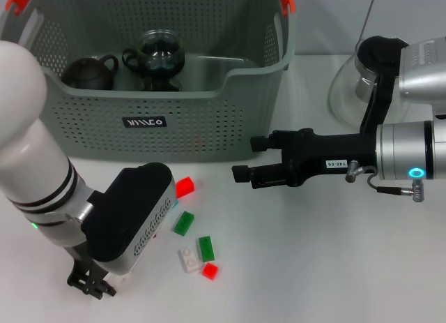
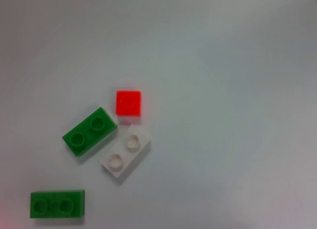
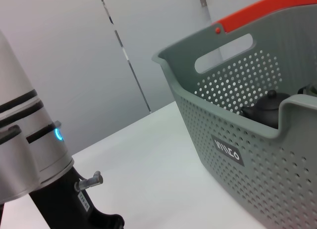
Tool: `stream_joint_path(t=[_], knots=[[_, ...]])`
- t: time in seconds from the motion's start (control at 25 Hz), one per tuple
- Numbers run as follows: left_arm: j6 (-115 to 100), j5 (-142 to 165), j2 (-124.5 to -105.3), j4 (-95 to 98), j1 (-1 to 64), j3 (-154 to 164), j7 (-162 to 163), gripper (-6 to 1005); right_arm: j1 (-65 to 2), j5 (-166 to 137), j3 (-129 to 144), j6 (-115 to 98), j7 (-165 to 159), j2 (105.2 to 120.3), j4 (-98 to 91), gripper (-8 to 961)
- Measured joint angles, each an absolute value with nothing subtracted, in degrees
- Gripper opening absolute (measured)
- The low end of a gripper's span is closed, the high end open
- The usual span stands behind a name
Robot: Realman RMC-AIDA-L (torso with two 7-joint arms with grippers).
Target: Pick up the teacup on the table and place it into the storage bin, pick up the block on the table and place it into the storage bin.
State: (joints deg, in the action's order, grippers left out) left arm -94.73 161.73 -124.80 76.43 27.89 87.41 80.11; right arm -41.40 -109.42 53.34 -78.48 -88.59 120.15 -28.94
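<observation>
— What stands biggest on the table?
— The storage bin, grey-green, with a small black label whose white lettering cannot be made out. Inside sit a dark teapot and a glass teacup.
— And the arms?
— The right gripper hovers before the bin, fingers parted, holding nothing. The left gripper hangs low near the blocks; its fingers cannot be judged.
— The blocks?
— Green, white and red, loose on the table.

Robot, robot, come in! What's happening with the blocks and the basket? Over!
Left gripper low over small plastic blocks on white table. Right gripper open, empty, beside grey-green perforated storage bin. Dark teapot already inside.
</observation>
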Motion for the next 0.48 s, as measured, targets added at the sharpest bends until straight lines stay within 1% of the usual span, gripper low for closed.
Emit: stream_joint_path(t=[0.2,0.48], knots=[[-94.5,161.7,-124.8,76.4,27.9,87.5,80.1,479,-41.4,-109.4,53.3,-78.5,-88.6,120.14,-29.1,916],[-94.1,161.3,-124.8,76.7,28.2,87.1,80.5,425,-41.4,-109.4,53.3,-78.4,-88.6,120.14,-29.3,916]])
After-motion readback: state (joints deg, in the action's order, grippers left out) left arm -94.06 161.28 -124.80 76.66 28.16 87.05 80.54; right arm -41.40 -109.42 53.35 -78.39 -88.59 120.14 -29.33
